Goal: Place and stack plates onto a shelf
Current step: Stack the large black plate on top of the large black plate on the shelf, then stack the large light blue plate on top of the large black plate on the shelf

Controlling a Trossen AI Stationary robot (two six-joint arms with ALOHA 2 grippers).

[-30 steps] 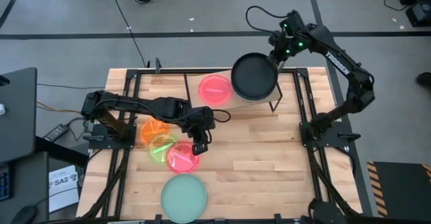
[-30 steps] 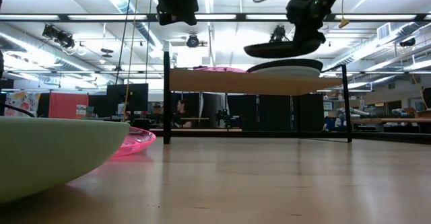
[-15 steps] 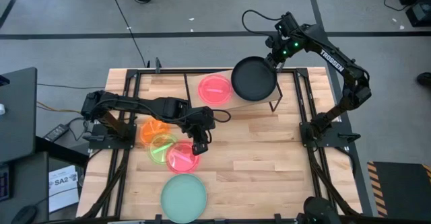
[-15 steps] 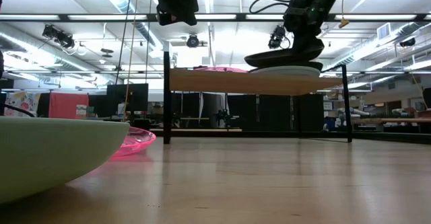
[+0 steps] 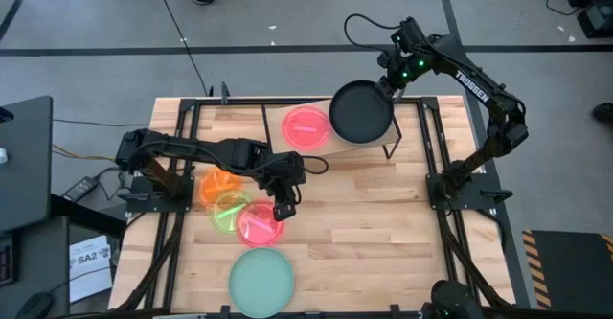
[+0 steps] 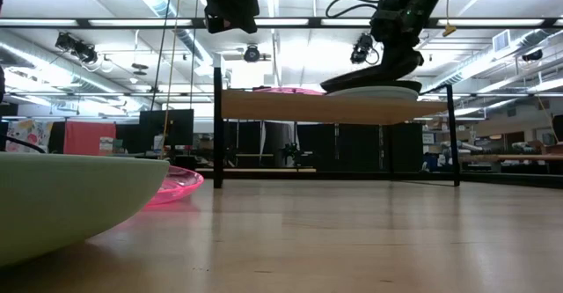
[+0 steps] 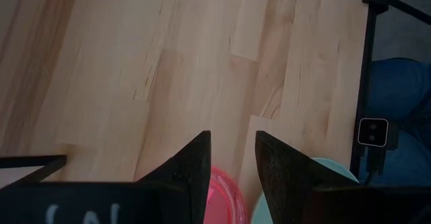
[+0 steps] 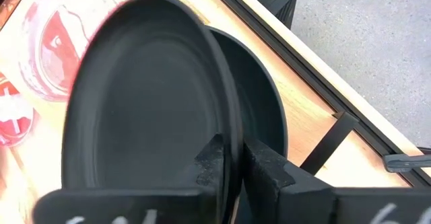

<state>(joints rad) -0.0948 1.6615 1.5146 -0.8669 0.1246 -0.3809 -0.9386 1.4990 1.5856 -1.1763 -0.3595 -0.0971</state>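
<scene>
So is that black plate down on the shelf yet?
Nearly: the black plate rests on the stack, but the right gripper still pinches its rim.

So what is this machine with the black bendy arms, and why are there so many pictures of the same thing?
It is a robot with two arms, and each arm ends in a two-finger gripper. Four cameras look at once: one from above, one low at table height, and one on each wrist.

From above, the right gripper is at the far side, pinching the rim of a black plate that sits on top of another black plate on the shelf. A red plate lies on the shelf beside them.

The left gripper hovers over the table, fingers apart, holding nothing. Under it lies a pink plate. Nearby are an orange plate, a neon-green plate and a big mint-green plate.

The job is stacking plates on the shelf.
</scene>
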